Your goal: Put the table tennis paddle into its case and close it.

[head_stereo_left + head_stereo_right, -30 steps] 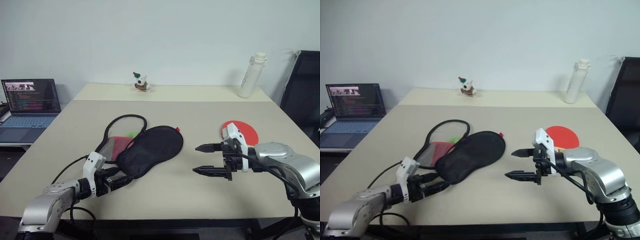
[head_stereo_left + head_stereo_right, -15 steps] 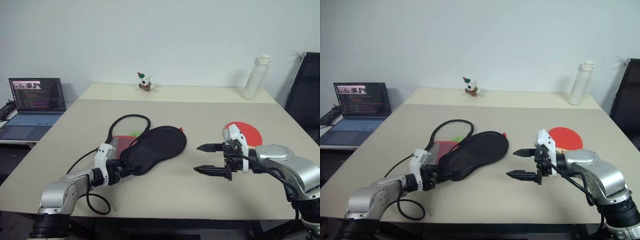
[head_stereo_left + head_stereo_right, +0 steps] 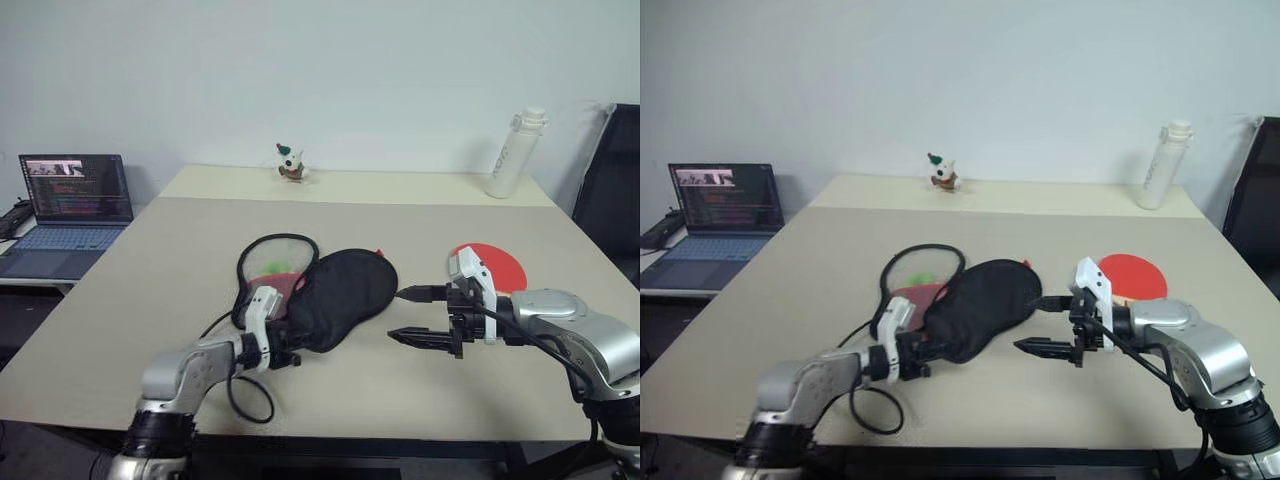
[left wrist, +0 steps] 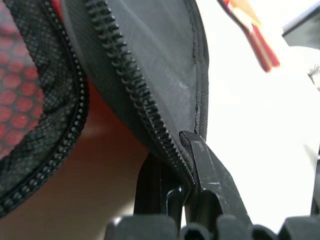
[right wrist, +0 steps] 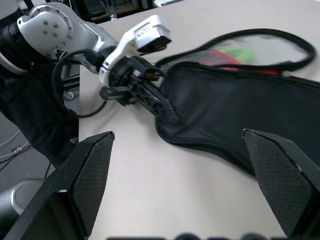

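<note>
- Pinching the zipper rim at the narrow end of the case [image 3: 345, 295], the left gripper [image 3: 287, 352] is clamped on limp fabric that will likely fold and drag.
- Waiting just beside the case, the right gripper [image 3: 415, 315] is spread wide, empty.
- Lying behind that arm, the table tennis paddle [image 3: 497, 266] is half hidden, handle seen from the left wrist; grasp it there.

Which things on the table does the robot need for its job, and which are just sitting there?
Needed:
- case, pinched at its narrow end by the left tool
- table tennis paddle, lying behind the open right tool

Just sitting there:
- white bottle
- little toy figure
- laptop
</note>
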